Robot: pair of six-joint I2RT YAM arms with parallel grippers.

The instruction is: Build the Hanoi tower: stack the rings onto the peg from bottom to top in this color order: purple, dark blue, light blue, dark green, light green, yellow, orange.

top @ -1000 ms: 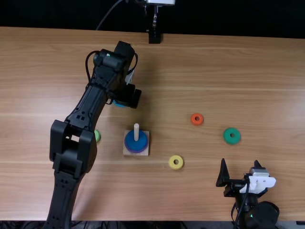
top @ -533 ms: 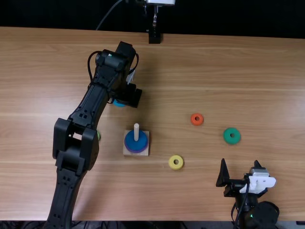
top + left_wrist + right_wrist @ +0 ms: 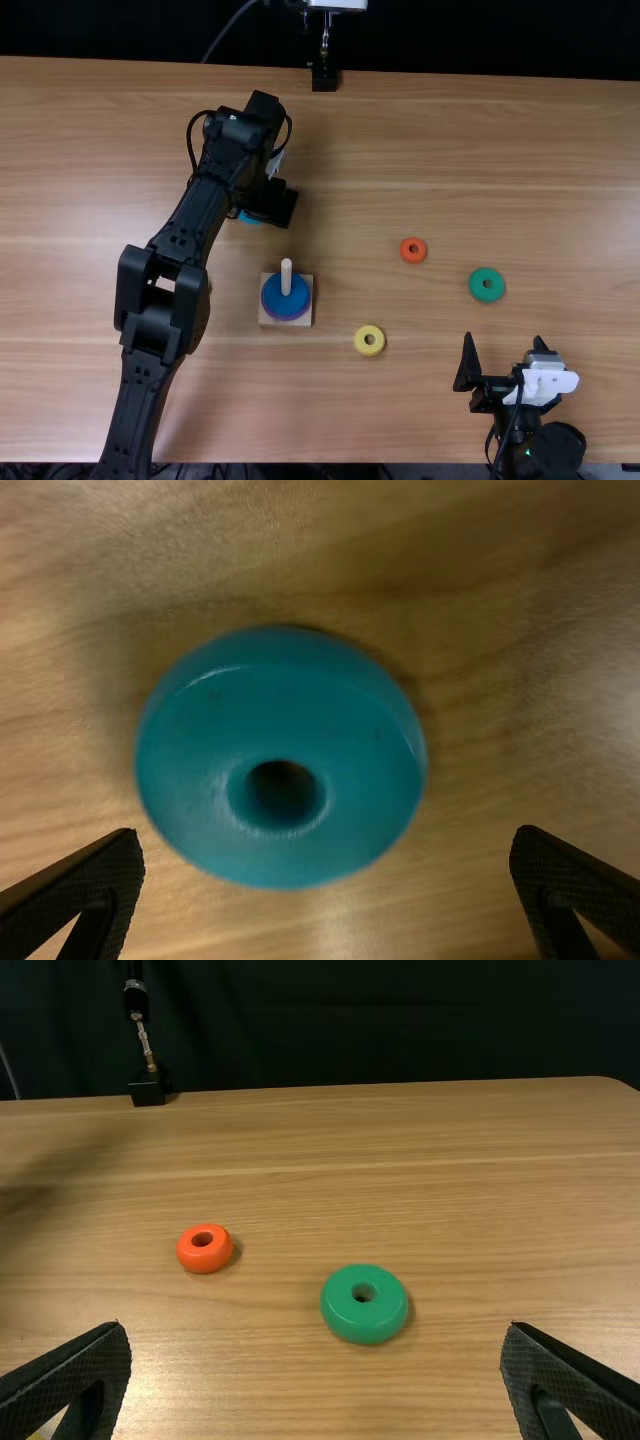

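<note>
While poised over the light blue ring [image 3: 200, 770] on the table [image 3: 450, 150], had the left gripper [image 3: 328, 834] wide open, right gripper [image 3: 316, 1328] likewise; risked, through any off-centre drop, clipping it and sending it skidding!

From above, the light blue ring [image 3: 249, 218] is hidden (well, mostly).

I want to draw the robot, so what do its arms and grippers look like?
Both arms are black and chunky, with black cables looping along them. Each gripper, left and right, has two flat black fingers that narrow toward the tip, with a fine texture on them. There's a white piece near the right gripper.
</note>
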